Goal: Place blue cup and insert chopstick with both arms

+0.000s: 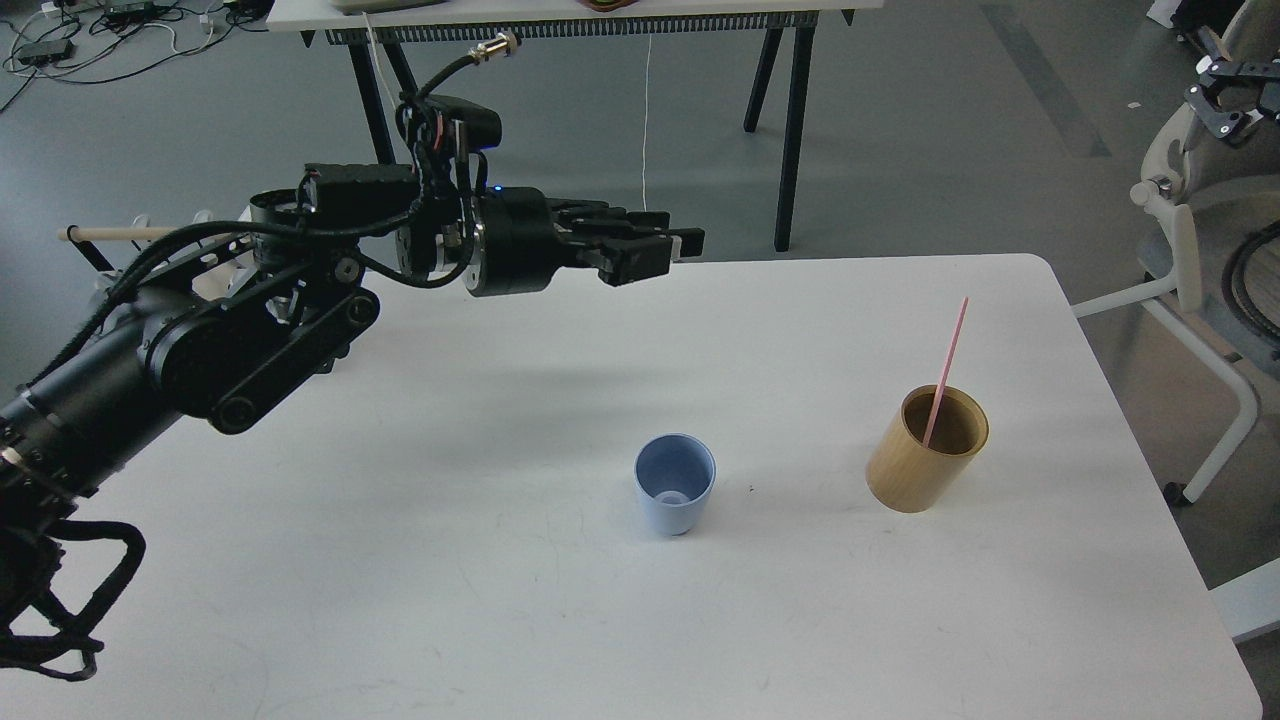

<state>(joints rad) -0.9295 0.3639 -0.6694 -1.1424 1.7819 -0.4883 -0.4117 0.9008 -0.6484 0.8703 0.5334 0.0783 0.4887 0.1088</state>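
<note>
The blue cup (pixel 675 487) stands upright and alone on the white table (pixel 520 600), near the middle. My left gripper (pixel 660 245) is high above the table's far edge, pointing right, well up and away from the cup; it is open and empty. The pink chopstick (pixel 946 368) leans in the tan wooden holder (pixel 926 450), to the right of the cup. A black part of my right arm, its gripper (pixel 1228 95), shows small at the top right edge, off the table; its fingers cannot be told apart.
A black rack with a pale wooden rod (pixel 100 233) and white mugs is at the table's back left, mostly hidden behind my left arm. A white chair frame (pixel 1190 300) stands off the table's right side. Another table (pixel 600 20) stands behind.
</note>
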